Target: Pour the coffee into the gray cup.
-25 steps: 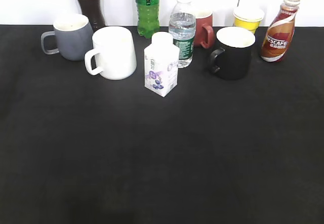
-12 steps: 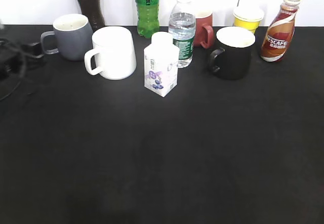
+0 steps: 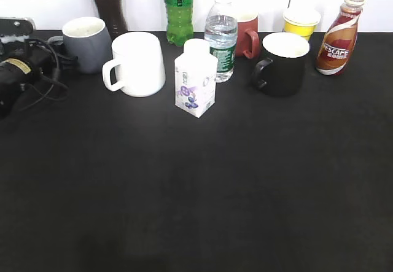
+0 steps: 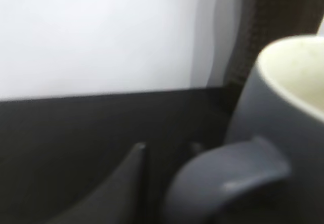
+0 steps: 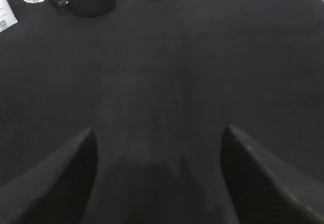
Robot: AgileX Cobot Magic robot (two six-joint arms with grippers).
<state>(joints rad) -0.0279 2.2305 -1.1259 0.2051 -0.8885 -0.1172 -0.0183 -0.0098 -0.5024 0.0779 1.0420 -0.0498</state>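
At the desk's far left corner your left gripper [image 3: 52, 63] meets the matte blue-gray mug's [image 3: 87, 43] handle, jaw state indeterminate; the right gripper [image 5: 157, 173], spread wide, must next take the swirl-labelled coffee bottle [image 3: 339, 37] at the far right.

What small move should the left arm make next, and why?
Probably ease the left tool further in to close on the gray cup at its handle. The handle fills the left wrist view, beside one finger, while the coffee stands untouched far right.
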